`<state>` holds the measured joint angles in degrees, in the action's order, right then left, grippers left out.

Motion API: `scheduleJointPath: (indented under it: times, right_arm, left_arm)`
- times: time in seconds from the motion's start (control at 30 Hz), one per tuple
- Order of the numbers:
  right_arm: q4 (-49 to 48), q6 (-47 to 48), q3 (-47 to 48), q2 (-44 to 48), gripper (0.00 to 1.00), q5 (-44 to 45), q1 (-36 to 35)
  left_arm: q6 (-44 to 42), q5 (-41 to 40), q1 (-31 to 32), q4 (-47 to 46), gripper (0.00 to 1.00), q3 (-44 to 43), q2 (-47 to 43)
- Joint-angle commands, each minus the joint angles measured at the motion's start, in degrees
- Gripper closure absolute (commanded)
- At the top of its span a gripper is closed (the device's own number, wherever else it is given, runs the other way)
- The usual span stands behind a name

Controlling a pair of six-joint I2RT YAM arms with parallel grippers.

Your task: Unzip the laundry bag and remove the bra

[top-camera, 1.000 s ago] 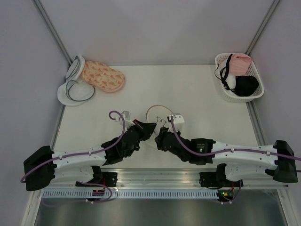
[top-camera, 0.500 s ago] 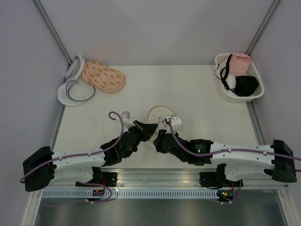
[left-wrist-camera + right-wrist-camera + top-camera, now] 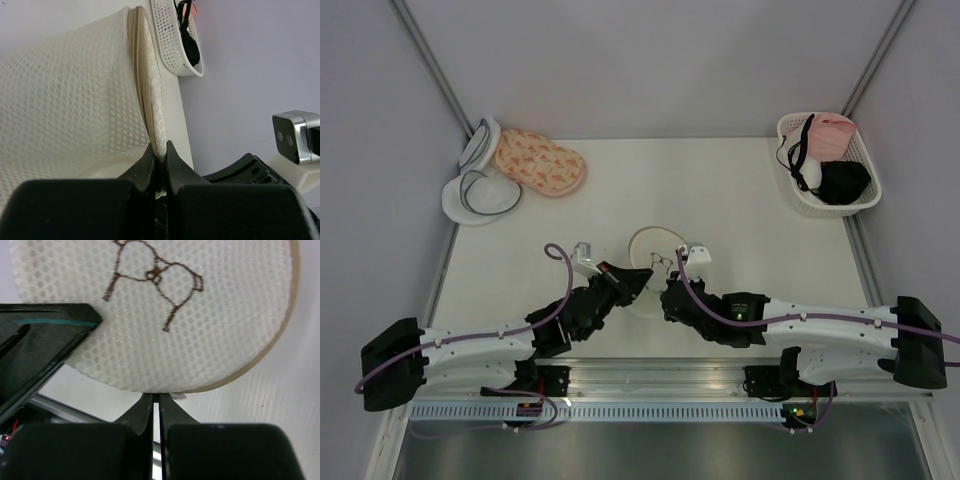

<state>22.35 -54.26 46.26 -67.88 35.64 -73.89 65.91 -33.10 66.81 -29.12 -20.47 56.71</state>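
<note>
The laundry bag (image 3: 651, 243) sits low in the middle of the overhead frame, right in front of the two arms, and both of them are on its near edge. The left gripper (image 3: 160, 156) is pinched on the tan rim (image 3: 141, 75); in its own camera the mesh bulges off to the left and the zip along that rim looks fully closed. The right gripper (image 3: 156, 398) has its fingers pressed together right at the bottom edge of the bag, where I'd guess the zip pull is, but I honestly can't tell if the pull is actually between them. So my read is we're at the very start: one side holds the bag, the other has maybe grabbed the pull, nothing is unzipped, and the bra isn't visible anywhere, presumably inside. Left to do: run the zip round, open it, fish the bra out. Further out, there's a white basket (image 3: 800, 205) with dark and pink stuff at upper right, and a flowery pouch (image 3: 540, 162) by the white pouches (image 3: 480, 195) at upper left.
</note>
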Motion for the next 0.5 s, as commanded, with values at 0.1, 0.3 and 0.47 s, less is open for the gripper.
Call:
scheduleJointPath:
  times: [0.1, 0.3, 0.47]
  right_arm:
    - [12.78, -3.13, 0.06, 4.41, 1.00, 6.98, 1.03]
    - [24.30, -6.47, -1.17, 9.16, 1.00, 12.17, 1.03]
    - [29.41, -7.00, -0.91, 10.66, 1.00, 16.12, 1.55]
  left_arm:
    - [-3.94, -0.56, 0.78, 8.71, 0.98, 1.31, -9.23]
    - [-9.04, 3.56, 0.78, 19.17, 0.98, 3.07, -18.55]
    - [-17.99, 13.57, 0.52, 22.62, 0.98, 0.70, -20.59]
